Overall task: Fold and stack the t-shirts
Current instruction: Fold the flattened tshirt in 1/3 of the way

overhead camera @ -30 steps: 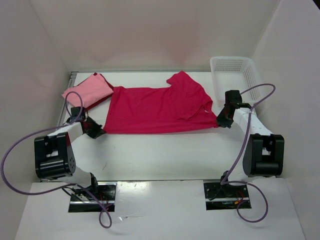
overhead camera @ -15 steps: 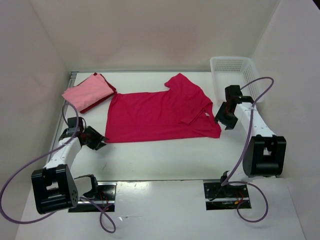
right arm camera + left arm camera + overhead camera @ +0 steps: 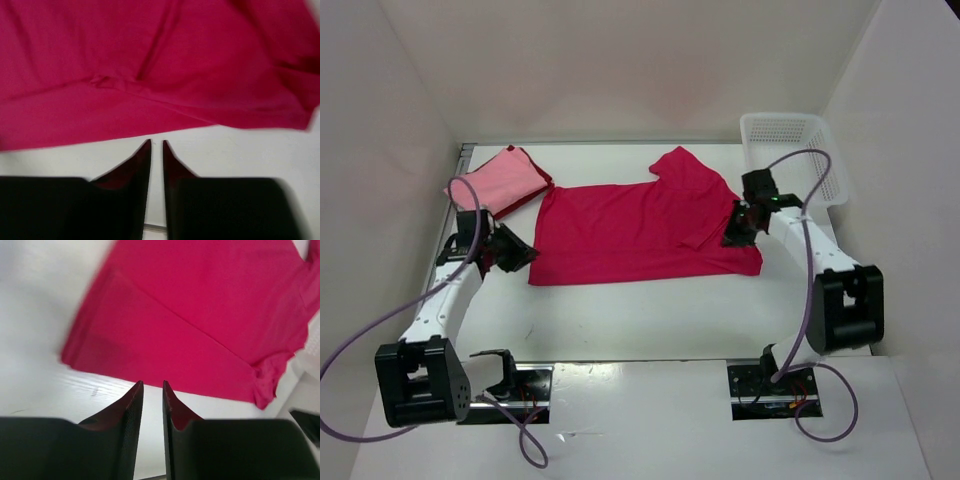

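Observation:
A crimson-magenta t-shirt (image 3: 630, 225) lies spread flat across the middle of the table, its right sleeve folded in. A light pink t-shirt (image 3: 495, 180) lies folded at the back left on top of a dark red t-shirt (image 3: 544, 181), of which only an edge shows. My left gripper (image 3: 520, 255) is just off the spread shirt's near left corner, with the jaws nearly together and empty (image 3: 150, 384). My right gripper (image 3: 732, 228) is at the shirt's right edge, with the jaws nearly together and empty (image 3: 156, 142). Both wrist views show the shirt (image 3: 200, 305) (image 3: 150, 60) just beyond the fingertips.
A white mesh basket (image 3: 785, 117) stands at the back right, close behind the right arm. White walls enclose the table on the left, back and right. Purple cables loop from both arms.
One second ago both grippers were at the shirt's near corners. They let go and pulled away. Now the left has swung back to the left corner and the right has moved in over the right edge.

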`<control>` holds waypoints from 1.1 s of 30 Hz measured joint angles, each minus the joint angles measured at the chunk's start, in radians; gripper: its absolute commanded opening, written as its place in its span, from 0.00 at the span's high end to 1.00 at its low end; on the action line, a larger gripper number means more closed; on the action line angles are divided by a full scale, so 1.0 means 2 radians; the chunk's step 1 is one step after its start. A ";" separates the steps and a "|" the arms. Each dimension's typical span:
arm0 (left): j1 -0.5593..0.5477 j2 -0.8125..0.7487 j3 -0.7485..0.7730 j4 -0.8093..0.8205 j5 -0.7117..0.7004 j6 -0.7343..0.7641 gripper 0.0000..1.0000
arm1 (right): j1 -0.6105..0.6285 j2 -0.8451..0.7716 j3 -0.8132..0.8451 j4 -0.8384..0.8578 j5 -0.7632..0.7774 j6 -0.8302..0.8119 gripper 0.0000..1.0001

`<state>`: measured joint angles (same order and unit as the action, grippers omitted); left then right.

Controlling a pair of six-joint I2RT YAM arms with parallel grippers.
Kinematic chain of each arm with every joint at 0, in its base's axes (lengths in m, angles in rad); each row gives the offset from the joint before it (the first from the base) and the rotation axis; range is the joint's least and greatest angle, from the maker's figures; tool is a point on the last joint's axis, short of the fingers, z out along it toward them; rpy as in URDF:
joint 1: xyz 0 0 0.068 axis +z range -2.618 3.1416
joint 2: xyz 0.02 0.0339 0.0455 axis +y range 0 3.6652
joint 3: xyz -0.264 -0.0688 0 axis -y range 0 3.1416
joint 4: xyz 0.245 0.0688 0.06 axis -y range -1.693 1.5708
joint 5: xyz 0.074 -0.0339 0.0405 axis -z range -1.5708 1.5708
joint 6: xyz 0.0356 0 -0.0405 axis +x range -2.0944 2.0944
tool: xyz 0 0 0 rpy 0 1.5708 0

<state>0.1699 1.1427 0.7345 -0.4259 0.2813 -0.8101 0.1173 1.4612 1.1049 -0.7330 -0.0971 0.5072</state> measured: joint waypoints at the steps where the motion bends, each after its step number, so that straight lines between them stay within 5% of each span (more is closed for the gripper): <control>1: -0.015 0.001 0.003 0.008 0.000 -0.001 0.73 | 0.014 0.016 -0.002 0.017 -0.011 0.007 0.66; 3: -0.052 0.006 0.005 0.026 0.001 -0.003 0.71 | 0.032 0.045 -0.006 0.046 -0.031 0.013 0.52; 7: -0.121 0.044 0.005 0.054 0.001 -0.008 0.70 | 0.036 0.085 -0.010 0.094 -0.045 0.025 0.39; 12: -0.202 0.112 0.012 0.083 0.000 -0.022 0.70 | 0.035 0.118 -0.009 0.137 -0.038 0.027 0.39; 21: -0.268 0.184 0.039 0.124 -0.009 -0.031 0.70 | 0.034 0.182 0.004 0.165 -0.038 0.032 0.70; 33: -0.267 0.185 -0.003 0.138 -0.038 -0.031 0.70 | 0.034 0.198 0.028 0.169 -0.043 0.036 0.85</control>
<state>-0.3637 1.5135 0.7277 -0.1497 0.2058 -0.8711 0.1852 1.8565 1.1610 -0.3958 -0.1841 0.5789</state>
